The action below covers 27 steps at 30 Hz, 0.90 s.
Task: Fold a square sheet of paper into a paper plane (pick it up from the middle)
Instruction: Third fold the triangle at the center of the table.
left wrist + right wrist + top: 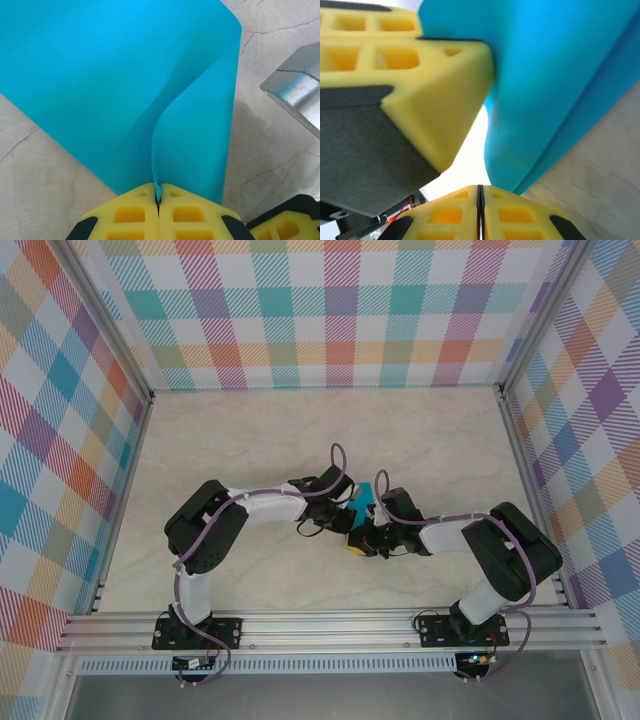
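The square sheet of paper (125, 75) is teal-blue and bent over on itself in a soft curl. One edge is pinched between the yellow fingers of my left gripper (158, 199), which is shut on it. From above, the sheet (362, 492) pokes up where the two grippers meet at mid-table. My right gripper (480, 189) is slightly open with nothing between its fingers. Its tips sit just below the sheet's (560, 75) lower curve, beside the left gripper's fingers (435, 90). The paper plane is out of view.
The pale marbled table (300, 430) stretches away behind the grippers, fenced by checked walls and an aluminium rail (330, 625) at the near edge. A shiny metal piece (295, 95) shows to the right of the sheet. The right gripper's yellow finger (285, 227) sits close beside the left one.
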Tool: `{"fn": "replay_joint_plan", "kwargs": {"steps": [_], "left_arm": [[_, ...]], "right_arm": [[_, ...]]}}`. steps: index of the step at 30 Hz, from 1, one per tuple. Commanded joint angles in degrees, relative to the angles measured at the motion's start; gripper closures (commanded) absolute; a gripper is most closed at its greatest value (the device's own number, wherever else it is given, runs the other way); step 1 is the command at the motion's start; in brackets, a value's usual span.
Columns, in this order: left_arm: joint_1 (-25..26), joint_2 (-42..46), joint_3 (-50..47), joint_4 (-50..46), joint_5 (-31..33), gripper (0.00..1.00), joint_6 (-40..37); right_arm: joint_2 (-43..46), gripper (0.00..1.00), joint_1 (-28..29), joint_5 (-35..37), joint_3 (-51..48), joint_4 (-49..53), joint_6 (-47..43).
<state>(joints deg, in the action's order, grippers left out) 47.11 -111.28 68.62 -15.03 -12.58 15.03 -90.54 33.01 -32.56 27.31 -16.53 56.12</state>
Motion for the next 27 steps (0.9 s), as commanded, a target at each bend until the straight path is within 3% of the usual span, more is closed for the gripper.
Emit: {"fn": "replay_joint_plan", "kwargs": {"steps": [1, 6, 14, 20, 27], "left_arm": [[-0.4, -2.0, 0.8, -2.9, -1.0, 0.97, -1.6], [-0.4, -2.0, 1.0, -3.5, -0.7, 0.97, -1.9], [-0.4, -1.7, 1.2, -3.8, -0.8, 0.97, -2.1], [-0.4, -1.7, 1.5, -4.1, -1.1, 0.97, -2.4], [-0.4, -1.7, 1.7, -4.1, -1.3, 0.97, -2.5]], "right_arm": [[-1.6, 0.90, 0.2, 3.3, -0.5, 3.0, -1.5], [-2.3, 0.90, 0.1, 1.9, -0.9, 2.4, -0.5], [6.0, 0.90, -3.7, 1.2, 0.0, 5.5, -2.3], [4.9, 0.90, -8.4, -0.5, 1.0, 5.5, -3.7], [2.1, 0.91, -9.6, -0.3, 4.6, 6.4, -4.7]]}}
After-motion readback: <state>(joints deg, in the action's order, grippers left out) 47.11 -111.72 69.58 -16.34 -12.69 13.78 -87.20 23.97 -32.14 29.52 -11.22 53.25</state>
